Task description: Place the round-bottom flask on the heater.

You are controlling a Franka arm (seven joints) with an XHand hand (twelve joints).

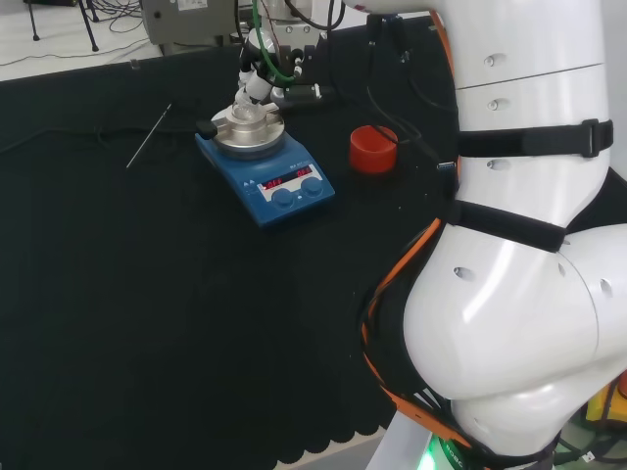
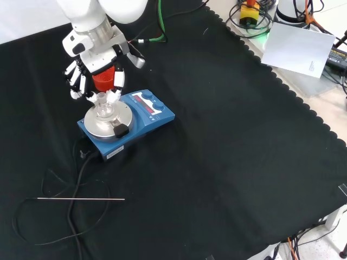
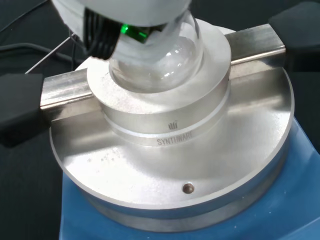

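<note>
While seated bulb-down in the round metal block of the blue heater (image 2: 127, 122) for support, clear glass round-bottom flask (image 2: 104, 108), necks up. Black-and-white hand (image 2: 81, 76) just beside; finger state impossible to tell.

flask (image 2: 104, 110) on heater (image 2: 126, 123) | cup (image 1: 373, 149) right of heater, head view

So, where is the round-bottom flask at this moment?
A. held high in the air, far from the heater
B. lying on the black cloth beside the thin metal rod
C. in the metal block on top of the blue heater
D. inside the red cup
C: the wrist view shows the round-bottom flask seated in the hollow of the metal block, and the front view shows it on top of the blue heater, with the hand beside its necks.
</note>
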